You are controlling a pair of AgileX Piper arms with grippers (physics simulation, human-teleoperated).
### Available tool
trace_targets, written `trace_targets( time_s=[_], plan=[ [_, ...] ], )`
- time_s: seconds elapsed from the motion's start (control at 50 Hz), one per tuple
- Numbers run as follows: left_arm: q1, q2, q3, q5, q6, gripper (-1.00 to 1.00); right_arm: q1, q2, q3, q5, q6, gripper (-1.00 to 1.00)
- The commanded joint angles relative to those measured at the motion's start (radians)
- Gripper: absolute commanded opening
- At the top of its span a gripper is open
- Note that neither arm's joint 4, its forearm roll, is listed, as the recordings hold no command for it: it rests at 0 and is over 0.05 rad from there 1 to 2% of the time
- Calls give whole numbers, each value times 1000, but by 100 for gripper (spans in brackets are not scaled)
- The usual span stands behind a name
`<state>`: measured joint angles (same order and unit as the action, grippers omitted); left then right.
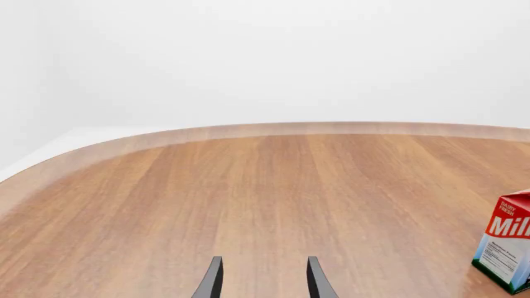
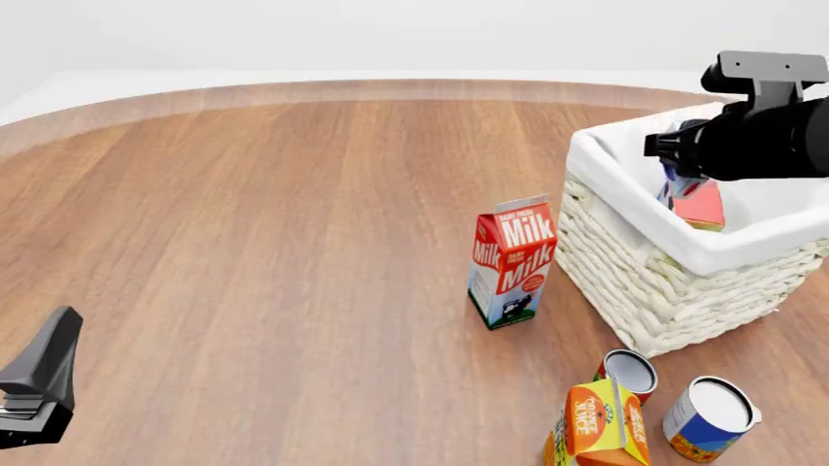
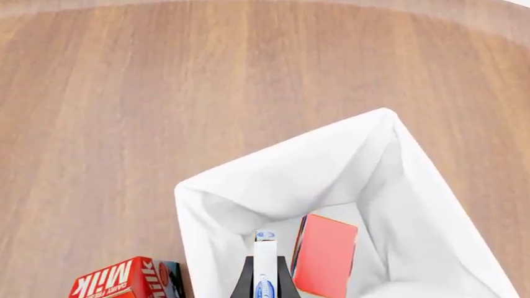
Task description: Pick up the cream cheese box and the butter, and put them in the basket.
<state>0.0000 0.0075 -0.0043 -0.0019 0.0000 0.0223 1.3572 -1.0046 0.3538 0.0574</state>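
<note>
Nearest, at the front edge: left tool (image 2: 37, 383) low over bare wood, fingers (image 1: 212, 279) apart, holding nothing. Right of it, a cluster of three: one orange-yellow juice carton (image 2: 599, 424), two tin cans, one reddish (image 2: 630, 373) and one blue-and-yellow (image 2: 706, 418), both with pale tops.

Mid-distance: one Milk carton (image 2: 513, 260), upright, just beside the basket's left wall but apart from it (the reddish can also stands near the basket).

Farther right: basket (image 2: 622, 248), one, white liner folded over the rim. Right tool (image 3: 265, 273) is over its interior, clamped on the cream cheese box (image 3: 264, 264), held edge-on inside the liner. Butter (image 3: 324, 254) lies inside the basket just beside it; whether they touch, cannot tell.

Tabletop (image 2: 285, 214): warm wood grain, curved far edge, plain white beyond.
</note>
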Motion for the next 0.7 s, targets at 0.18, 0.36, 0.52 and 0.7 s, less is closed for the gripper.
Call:
trace_targets(
  time_s=[0.18, 0.36, 0.52, 0.7],
  plan=[
    [0, 0, 0, 0, 0, 100, -7, 21, -14, -13, -3, 100],
    [0, 0, 0, 0, 0, 100, -3, 17, 0, -20, -1, 100],
    [0, 0, 0, 0, 0, 100, 5, -7, 7, -6, -4, 100],
    [0, 0, 0, 0, 0, 100, 24, -45, 8, 16, -20, 100]
  ],
)
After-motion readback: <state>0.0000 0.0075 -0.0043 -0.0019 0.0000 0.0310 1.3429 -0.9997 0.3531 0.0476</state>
